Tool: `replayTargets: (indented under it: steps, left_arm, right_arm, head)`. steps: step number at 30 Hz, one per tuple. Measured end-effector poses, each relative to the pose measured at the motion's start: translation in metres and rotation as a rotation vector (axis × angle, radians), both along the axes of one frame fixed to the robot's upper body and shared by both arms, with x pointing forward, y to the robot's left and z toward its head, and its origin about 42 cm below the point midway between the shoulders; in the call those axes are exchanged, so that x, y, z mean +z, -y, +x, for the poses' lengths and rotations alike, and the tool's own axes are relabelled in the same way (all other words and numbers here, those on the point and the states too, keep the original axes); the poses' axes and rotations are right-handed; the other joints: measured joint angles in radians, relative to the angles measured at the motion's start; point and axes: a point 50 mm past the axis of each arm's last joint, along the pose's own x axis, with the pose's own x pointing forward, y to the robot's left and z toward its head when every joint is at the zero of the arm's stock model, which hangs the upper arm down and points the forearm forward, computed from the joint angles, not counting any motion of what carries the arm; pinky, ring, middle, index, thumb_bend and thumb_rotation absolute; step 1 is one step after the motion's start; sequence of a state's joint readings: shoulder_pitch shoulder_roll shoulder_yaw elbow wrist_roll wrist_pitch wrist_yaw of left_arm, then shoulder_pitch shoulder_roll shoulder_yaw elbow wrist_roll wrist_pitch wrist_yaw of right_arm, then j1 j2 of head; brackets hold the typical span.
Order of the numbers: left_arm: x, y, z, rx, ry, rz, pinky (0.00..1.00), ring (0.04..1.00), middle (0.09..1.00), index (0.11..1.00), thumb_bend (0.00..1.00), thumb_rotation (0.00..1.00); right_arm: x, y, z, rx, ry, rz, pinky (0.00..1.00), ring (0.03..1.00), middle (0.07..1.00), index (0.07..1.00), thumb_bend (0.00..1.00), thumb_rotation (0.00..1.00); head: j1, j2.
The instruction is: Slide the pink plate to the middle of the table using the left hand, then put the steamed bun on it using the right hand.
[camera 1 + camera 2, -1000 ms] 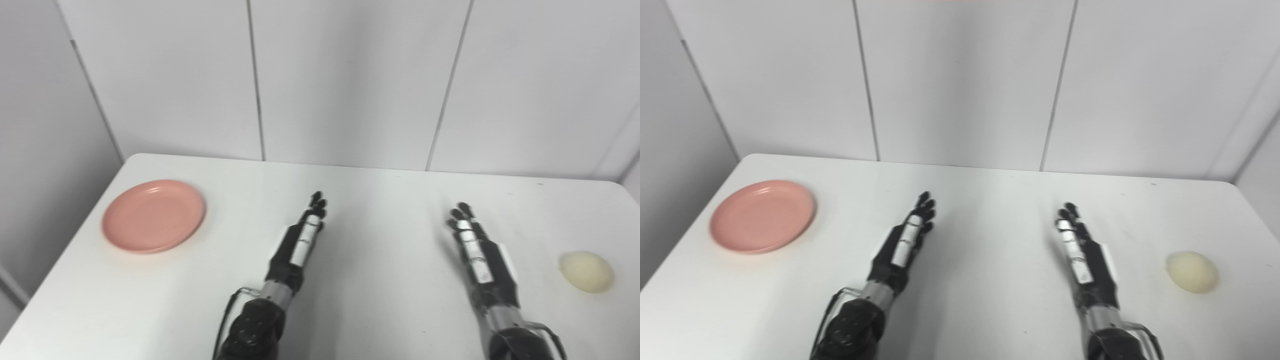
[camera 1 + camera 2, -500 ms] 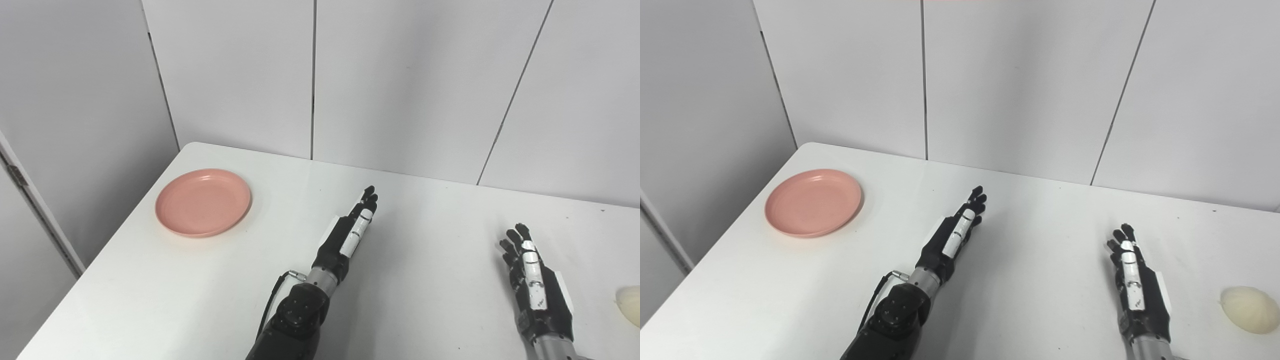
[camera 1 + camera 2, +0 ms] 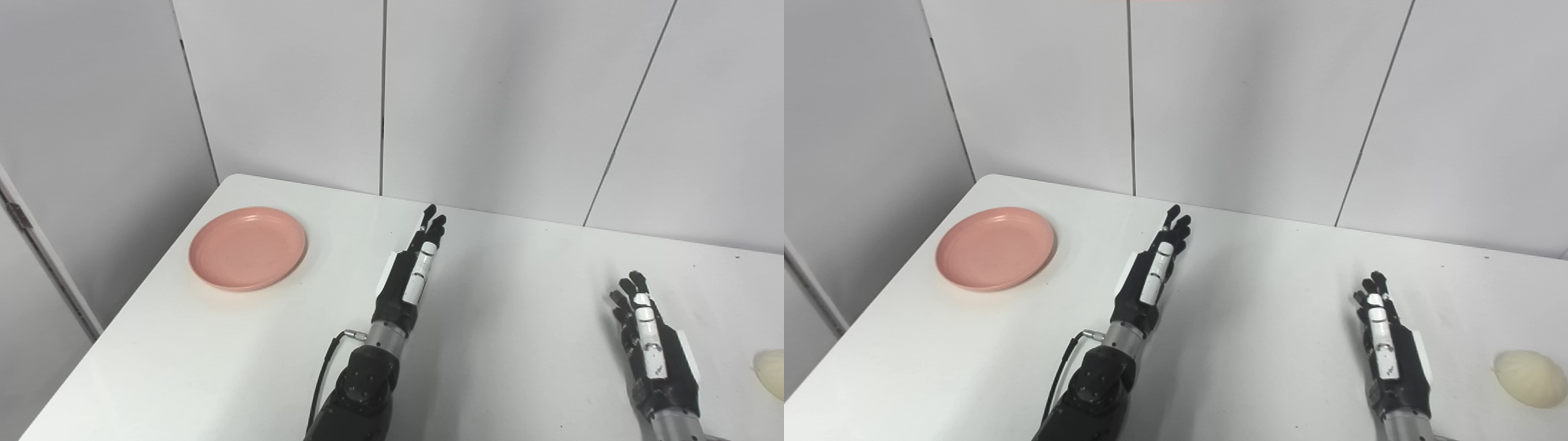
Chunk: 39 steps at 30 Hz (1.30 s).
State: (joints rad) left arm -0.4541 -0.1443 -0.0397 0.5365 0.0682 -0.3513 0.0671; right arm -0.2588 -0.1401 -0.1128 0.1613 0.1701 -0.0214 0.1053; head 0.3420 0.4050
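Nothing readable showed anywhere: no lettering, label, brand or number. The white patches on the backs of the left hand [image 3: 1146, 282] and right hand [image 3: 1387, 361] carried marks too small to make out.

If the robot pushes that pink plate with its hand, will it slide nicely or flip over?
The pink plate looks wide, shallow and flat on the smooth white table, so it would probably slide, not flip. Its low raised rim gives the left hand an edge to push. It looks like light plastic, so a hard shove might send it skidding or spinning.
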Motion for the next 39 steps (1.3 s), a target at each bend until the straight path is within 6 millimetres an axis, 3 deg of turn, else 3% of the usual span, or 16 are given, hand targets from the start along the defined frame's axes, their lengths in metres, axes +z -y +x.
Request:
replayTargets:
  steps: [5, 10, 14, 20, 23, 31, 39]
  left_arm:
    - [0.003, -0.009, -0.001, 0.112, 0.059, 0.0, 0.79, 0.814, 0.806, 0.797, 0.52, 0.97]
    - [0.006, -0.021, 0.003, 0.2, 0.074, -0.031, 0.77, 0.77, 0.765, 0.755, 0.54, 1.0]
    - [0.008, -0.036, 0.008, 0.233, 0.076, -0.061, 0.79, 0.761, 0.75, 0.732, 0.6, 1.0]
    - [0.01, -0.085, 0.01, 0.305, 0.05, -0.006, 0.76, 0.733, 0.732, 0.713, 0.62, 1.0]
    - [0.01, -0.108, 0.012, 0.35, 0.037, -0.008, 0.8, 0.736, 0.73, 0.709, 0.65, 1.0]
    - [0.019, -0.135, 0.019, 0.421, 0.047, -0.012, 0.76, 0.735, 0.73, 0.714, 0.67, 1.0]
    - [0.042, -0.179, 0.028, 0.549, 0.052, 0.039, 0.8, 0.764, 0.755, 0.746, 0.67, 1.0]
  right_arm:
    - [0.0, 0.0, 0.0, -0.009, -0.001, -0.001, 1.0, 0.941, 0.966, 0.976, 0.46, 0.9]
    - [-0.003, -0.002, 0.001, -0.014, -0.007, -0.007, 1.0, 0.936, 0.963, 0.973, 0.5, 0.87]
    - [-0.001, -0.002, 0.005, -0.012, 0.01, -0.009, 1.0, 0.942, 0.967, 0.976, 0.48, 0.89]
    - [0.0, -0.003, 0.005, -0.013, 0.017, -0.015, 1.0, 0.951, 0.971, 0.983, 0.52, 0.85]
    - [0.001, -0.003, 0.005, -0.012, 0.018, -0.014, 1.0, 0.951, 0.969, 0.978, 0.51, 0.85]
    - [0.001, -0.01, 0.007, -0.005, 0.02, -0.014, 1.0, 0.948, 0.972, 0.98, 0.5, 0.86]
    - [0.001, -0.01, 0.008, -0.007, 0.022, -0.013, 1.0, 0.949, 0.97, 0.978, 0.49, 0.84]
  head:
    - [0.011, -0.009]
    - [0.014, -0.015]
    - [0.014, -0.023]
    - [0.018, -0.028]
    - [0.02, -0.031]
    - [0.025, -0.045]
    - [0.038, -0.049]
